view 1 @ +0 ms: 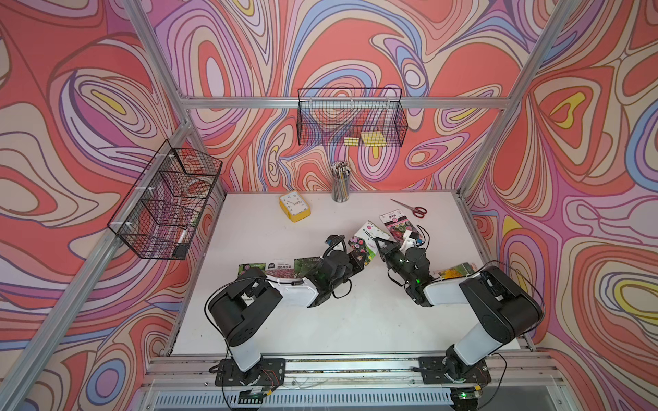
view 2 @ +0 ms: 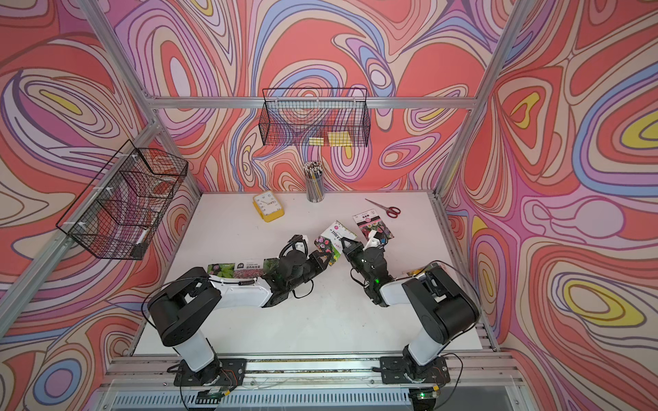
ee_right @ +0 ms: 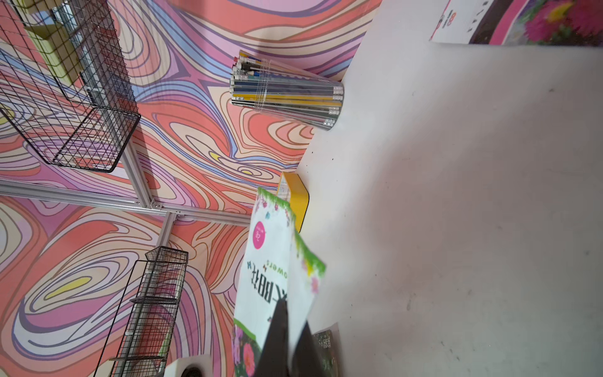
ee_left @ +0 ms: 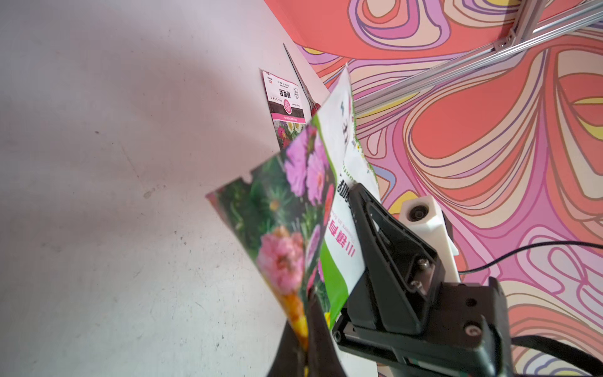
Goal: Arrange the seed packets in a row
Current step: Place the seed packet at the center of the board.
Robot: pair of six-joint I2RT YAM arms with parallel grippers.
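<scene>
The flower packet point(view 1: 367, 239), white at one end with a green band and a blossom picture at the other, hung between the two pincers. It was tilted, visibly bowed, and appeared clear of the table point(view 1: 277, 320). The left pincer point(view 1: 360, 259) was pressed together on the picture end. The right pincer point(view 1: 379, 244) was pinched on the white end, one finger point(ee_left: 394, 287) lying flat across the print. In the wrist views a second layer showed beside the first. I could not tell whether that was the same packet folded over or another packet clinging to it.

It looked featherlight, thin and floppy, with a glossy skin that would likely slide in a loose grip. The sealed margin near a short edge seemed the safest hold, since the middle would probably buckle. With both pincers on it, a pull apart could crease or tear it, so one pincer would probably have to let go before the packet was laid flat.

Just beyond the right pincer's tips a pink-banded packet point(view 1: 394, 223) lay flat on the table, with red-handled scissors point(view 1: 413, 208) farther out. Behind the left pincer, alongside its forearm, three row packets point(view 1: 281, 269) lay edge to edge. Back under the right arm a yellow packet point(view 1: 455, 270) peeked out.
</scene>
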